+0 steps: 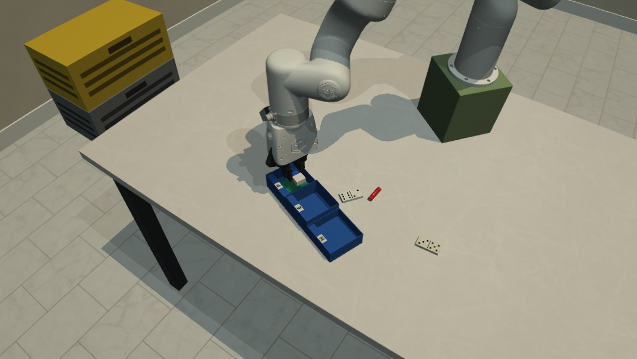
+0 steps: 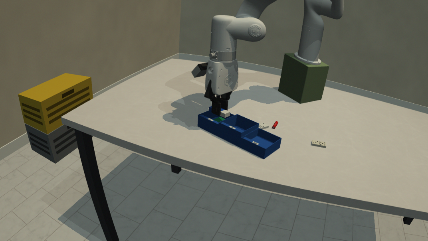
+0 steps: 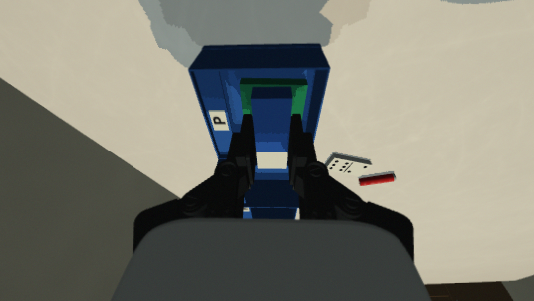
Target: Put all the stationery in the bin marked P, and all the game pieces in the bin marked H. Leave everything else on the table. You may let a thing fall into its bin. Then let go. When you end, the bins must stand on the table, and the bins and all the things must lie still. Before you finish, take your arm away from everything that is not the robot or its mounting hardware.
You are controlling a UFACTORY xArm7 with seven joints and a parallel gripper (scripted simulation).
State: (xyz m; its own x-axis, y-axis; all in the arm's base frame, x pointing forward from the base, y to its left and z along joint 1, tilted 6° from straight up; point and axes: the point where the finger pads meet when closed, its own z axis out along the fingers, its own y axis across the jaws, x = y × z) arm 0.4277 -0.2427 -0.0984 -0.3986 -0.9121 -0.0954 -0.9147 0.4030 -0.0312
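Note:
My gripper (image 1: 294, 171) is shut on a blue and white eraser-like block (image 1: 299, 179) and holds it low over the bin marked P (image 1: 289, 183), the far end of a blue three-part tray. In the wrist view the block (image 3: 271, 130) sits between the fingers above that bin (image 3: 259, 95). A flat green thing (image 3: 299, 97) lies inside bin P. The bin marked H (image 1: 336, 233) at the near end is empty. One domino (image 1: 350, 195) lies beside the tray, another (image 1: 428, 245) further right. A small red cylinder (image 1: 374, 194) lies next to the first domino.
The middle bin, marked E (image 1: 312, 202), is empty. The arm's green base block (image 1: 463, 100) stands at the back right. A yellow and grey crate stack (image 1: 102, 66) stands on the floor beyond the table's left edge.

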